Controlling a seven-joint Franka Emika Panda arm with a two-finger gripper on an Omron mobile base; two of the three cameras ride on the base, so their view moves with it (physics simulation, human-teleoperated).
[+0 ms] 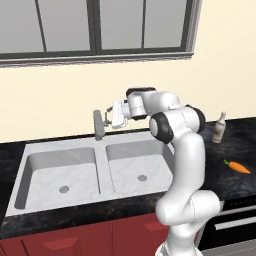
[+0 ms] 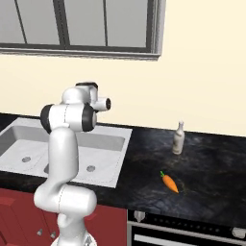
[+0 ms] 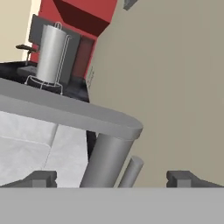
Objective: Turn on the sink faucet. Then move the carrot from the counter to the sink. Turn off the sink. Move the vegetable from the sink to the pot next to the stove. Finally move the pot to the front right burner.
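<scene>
One glossy black worktop under a window, cream wall behind; two sink basins, one carrot, one bottle. Pincer wide open, empty, beside the faucet.

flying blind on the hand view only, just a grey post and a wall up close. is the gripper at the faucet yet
Observer: The gripper sits just right of the top of the sink faucet, jaws open, level with the post.
Operator: any water running
Observer: None that I can see; both basins of the sink look dry in the left base view.
Operator: where's the carrot
Observer: The carrot lies on the black counter right of the sink, near the front edge.
Operator: anything near it
Observer: A pale bottle stands upright farther back toward the wall, apart from the carrot.
</scene>
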